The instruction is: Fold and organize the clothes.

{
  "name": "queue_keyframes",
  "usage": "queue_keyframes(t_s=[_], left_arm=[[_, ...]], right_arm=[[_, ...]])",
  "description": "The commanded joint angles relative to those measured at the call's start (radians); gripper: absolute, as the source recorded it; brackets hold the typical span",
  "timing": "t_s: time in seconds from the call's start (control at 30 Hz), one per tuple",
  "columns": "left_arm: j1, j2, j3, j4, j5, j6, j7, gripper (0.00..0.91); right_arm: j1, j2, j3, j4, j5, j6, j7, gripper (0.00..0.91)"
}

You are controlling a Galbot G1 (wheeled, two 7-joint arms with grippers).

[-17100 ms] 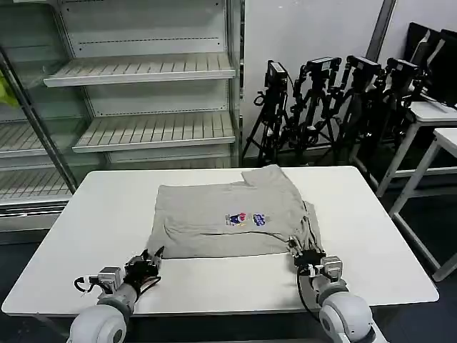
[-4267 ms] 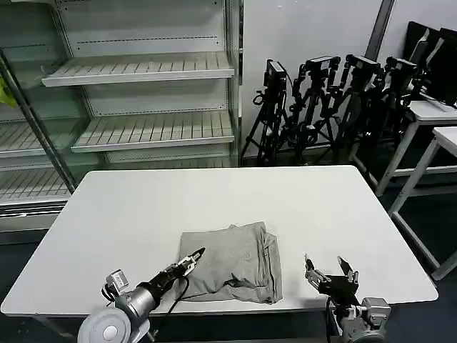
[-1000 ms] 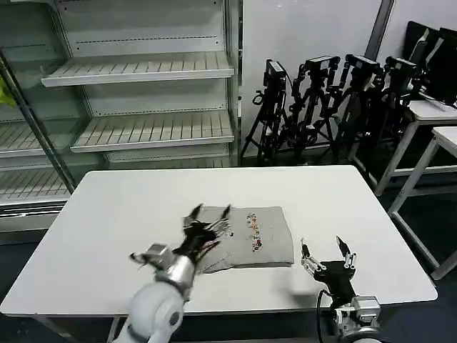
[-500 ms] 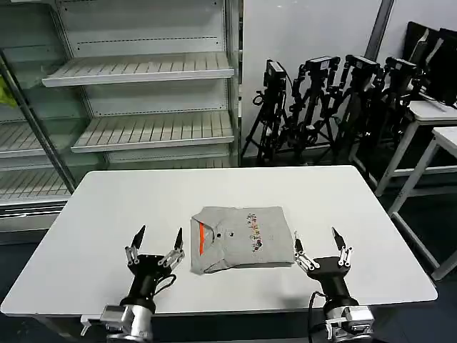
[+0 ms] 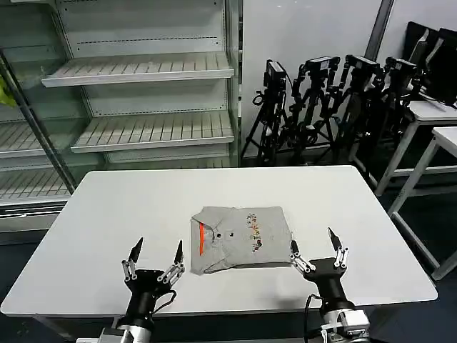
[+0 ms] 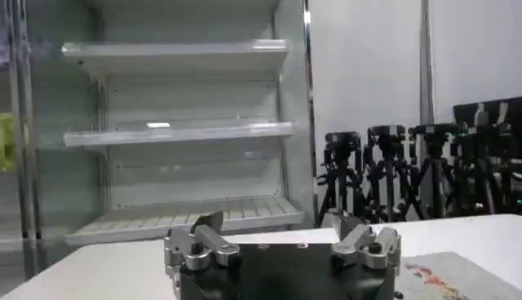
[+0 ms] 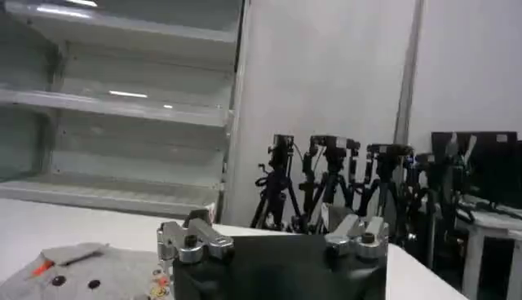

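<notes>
One folded light grey shirt (image 5: 239, 239) lies flat at the middle of the white table (image 5: 107, 207), slightly toward the front. Its orange inner collar strip (image 5: 201, 239) faces my left and the small multicoloured graphic (image 5: 254, 230) faces up. My left gripper (image 5: 157, 251) stands open at the front edge, left of the shirt and apart from it, fingers pointing level and forward. My right gripper (image 5: 313, 246) stands open just off the shirt's front right corner, holding nothing. The shirt's edge (image 6: 444, 273) shows beside the left gripper (image 6: 279, 224), and the shirt (image 7: 77, 273) lies beside the right gripper (image 7: 261, 220).
Empty metal shelving (image 5: 143, 93) stands behind the table at the back left. A row of black tripods (image 5: 328, 100) lines the back right wall. Further white tables (image 5: 435, 121) stand at the far right. Bare tabletop surrounds the shirt on all sides.
The left gripper let go of the shirt's left side and drew back to the front edge. Both grippers sank slightly in the last half second. The shirt stays folded.
</notes>
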Motion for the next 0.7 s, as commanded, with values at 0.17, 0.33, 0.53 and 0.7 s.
queue_keyframes(t_s=[0.17, 0.33, 0.53, 0.7], left_arm=[[0.05, -0.01, 0.006, -0.035, 0.026, -0.013, 0.0, 0.907], [0.049, -0.01, 0.009, -0.035, 0.024, -0.012, 0.0, 0.907], [0.057, -0.008, 0.009, -0.039, 0.024, -0.012, -0.001, 0.907], [0.075, -0.006, 0.008, -0.053, 0.025, -0.015, -0.002, 0.907]], right_arm=[[-0.039, -0.002, 0.01, 0.055, -0.004, -0.052, 0.003, 0.907], [-0.046, 0.0, 0.011, 0.058, 0.003, -0.06, 0.007, 0.907], [-0.056, 0.0, 0.016, 0.063, 0.005, -0.071, 0.008, 0.907], [-0.051, 0.0, 0.023, 0.066, 0.008, -0.075, 0.021, 0.907]])
